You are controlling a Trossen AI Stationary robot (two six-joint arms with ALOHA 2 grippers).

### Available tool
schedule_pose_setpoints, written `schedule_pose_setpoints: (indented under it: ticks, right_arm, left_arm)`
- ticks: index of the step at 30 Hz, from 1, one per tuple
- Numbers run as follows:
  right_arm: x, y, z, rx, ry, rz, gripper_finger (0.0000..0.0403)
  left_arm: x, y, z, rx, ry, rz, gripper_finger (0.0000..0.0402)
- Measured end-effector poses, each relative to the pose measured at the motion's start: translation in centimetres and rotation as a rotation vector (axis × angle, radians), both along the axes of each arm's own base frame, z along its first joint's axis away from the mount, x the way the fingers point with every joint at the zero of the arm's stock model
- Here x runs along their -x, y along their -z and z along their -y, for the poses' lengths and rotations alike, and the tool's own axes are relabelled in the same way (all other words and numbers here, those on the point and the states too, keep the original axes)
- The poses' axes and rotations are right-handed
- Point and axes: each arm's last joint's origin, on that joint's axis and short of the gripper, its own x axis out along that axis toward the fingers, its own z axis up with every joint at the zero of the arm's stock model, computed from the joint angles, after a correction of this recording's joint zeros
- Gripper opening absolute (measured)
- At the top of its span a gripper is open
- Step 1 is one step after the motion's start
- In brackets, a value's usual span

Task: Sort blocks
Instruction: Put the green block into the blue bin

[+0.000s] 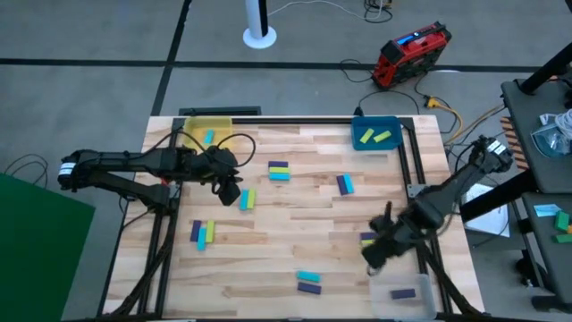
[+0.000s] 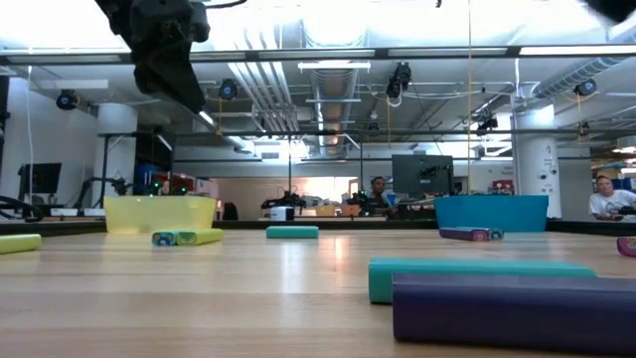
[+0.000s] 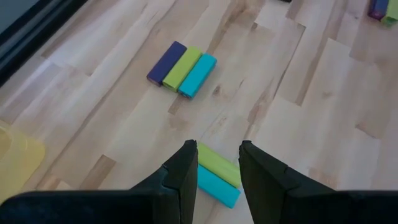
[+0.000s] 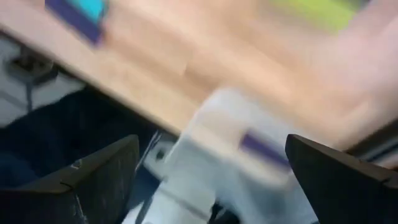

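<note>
Left pincer point(image 3: 214, 171) parted above yellow-green and cyan blocks point(image 3: 217, 175), right pincer point(image 1: 374, 257) spread near clear tray point(image 1: 402, 293)

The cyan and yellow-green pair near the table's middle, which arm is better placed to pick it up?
Probably the left. Its open end effector hovers right over that pair, while the right end effector hangs by the clear tray.

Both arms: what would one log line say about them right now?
left gripper: open, above yellow-green and cyan pair | right gripper: open, empty, over clear tray holding purple block
</note>
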Motion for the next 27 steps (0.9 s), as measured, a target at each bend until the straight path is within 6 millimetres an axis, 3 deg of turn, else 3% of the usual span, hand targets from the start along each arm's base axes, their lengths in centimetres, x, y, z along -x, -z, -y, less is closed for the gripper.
schedule_pose_setpoints:
  ticks: [10,17,22,27]
  right_arm:
    - [-4.0,1.4,9.1,0.203,-0.042,0.122,0.0398]
    - [-5.7,2.3,15.6,0.286,-0.01,0.179,0.0398]
    - [-6.7,2.6,18.5,0.331,0.029,0.256,0.0398]
    - [-7.3,3.0,19.9,0.357,0.039,0.291,0.0398]
  left_arm:
    - [0.1,0.1,0.1,0.073,-0.048,0.001,0.0097]
    - [0.5,0.4,0.3,0.189,-0.095,-0.028,0.0097]
    - [1.1,0.9,0.5,0.291,-0.159,-0.09,0.0097]
    - [2.1,1.3,0.9,0.473,-0.26,-0.19,0.0097]
